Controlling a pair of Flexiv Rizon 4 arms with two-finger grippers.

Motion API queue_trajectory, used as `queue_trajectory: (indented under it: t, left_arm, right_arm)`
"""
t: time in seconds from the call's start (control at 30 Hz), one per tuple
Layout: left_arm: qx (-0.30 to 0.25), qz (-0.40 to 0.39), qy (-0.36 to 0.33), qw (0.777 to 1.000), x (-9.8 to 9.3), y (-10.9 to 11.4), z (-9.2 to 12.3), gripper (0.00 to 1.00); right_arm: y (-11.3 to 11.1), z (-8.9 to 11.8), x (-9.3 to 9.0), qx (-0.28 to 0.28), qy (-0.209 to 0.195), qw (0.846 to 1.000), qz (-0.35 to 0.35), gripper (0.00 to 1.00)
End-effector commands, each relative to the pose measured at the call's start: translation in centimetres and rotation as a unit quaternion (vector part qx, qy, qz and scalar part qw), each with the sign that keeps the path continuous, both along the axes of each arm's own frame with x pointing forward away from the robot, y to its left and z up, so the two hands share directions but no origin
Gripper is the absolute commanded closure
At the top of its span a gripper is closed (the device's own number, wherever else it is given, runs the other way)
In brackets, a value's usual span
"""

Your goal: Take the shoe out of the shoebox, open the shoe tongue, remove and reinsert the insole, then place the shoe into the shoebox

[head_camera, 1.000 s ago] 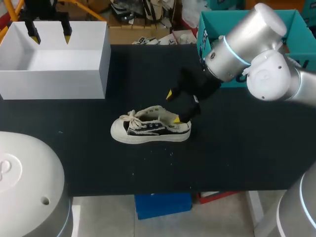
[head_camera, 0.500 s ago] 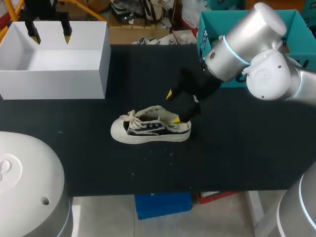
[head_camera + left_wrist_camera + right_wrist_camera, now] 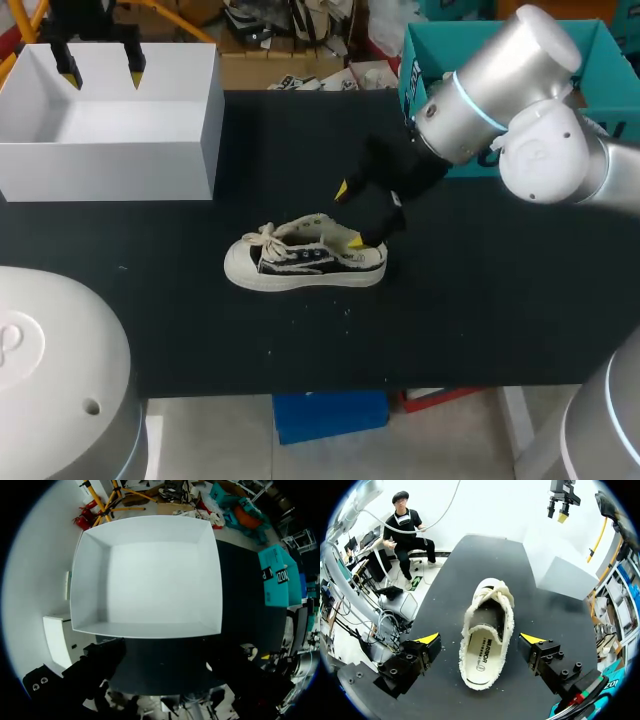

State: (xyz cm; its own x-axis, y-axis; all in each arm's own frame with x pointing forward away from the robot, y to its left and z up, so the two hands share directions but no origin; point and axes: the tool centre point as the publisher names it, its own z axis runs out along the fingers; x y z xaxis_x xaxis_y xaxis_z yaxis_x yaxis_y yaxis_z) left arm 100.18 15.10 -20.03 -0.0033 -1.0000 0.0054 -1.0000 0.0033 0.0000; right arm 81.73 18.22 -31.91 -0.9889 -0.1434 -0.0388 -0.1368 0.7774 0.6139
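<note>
The shoe (image 3: pixel 305 262) is seen mid-frame on the bench (image 3: pixel 480 300), with print spotted on its insole (image 3: pixel 482 665). The right pincer (image 3: pixel 350 216) is held open over the heel, and the left pincer (image 3: pixel 101 75) is held open above the shoebox (image 3: pixel 110 170), upper left.

frayed canvas shoe (image 3: pixel 305 262), matt table top (image 3: pixel 480 300), smooth matt shoebox (image 3: pixel 110 170)
</note>
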Motion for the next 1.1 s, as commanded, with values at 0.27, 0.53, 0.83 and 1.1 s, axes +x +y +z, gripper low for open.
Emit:
queue_trajectory:
  t: [0.27,0.53,0.83,1.1]
  left_arm:
    - [0.002,0.001,0.001,1.000,0.0,-0.1,0.0,0.00]
    - [0.002,0.001,0.001,1.000,0.0,-0.1,0.0,0.00]
    - [0.002,0.001,0.001,1.000,0.0,-0.1,0.0,0.00]
    - [0.002,0.001,0.001,1.000,0.0,-0.1,0.0,0.00]
  right_arm:
    - [-1.5,-1.5,-0.6,0.038,0.002,0.999,-0.023,0.00]
    - [-2.4,-3.0,-0.5,0.042,0.019,0.997,-0.057,0.00]
    - [-3.2,-5.4,-0.5,0.058,0.018,0.994,-0.086,0.00]
    - [-3.4,-7.6,-0.2,0.073,0.025,0.992,-0.096,0.00]
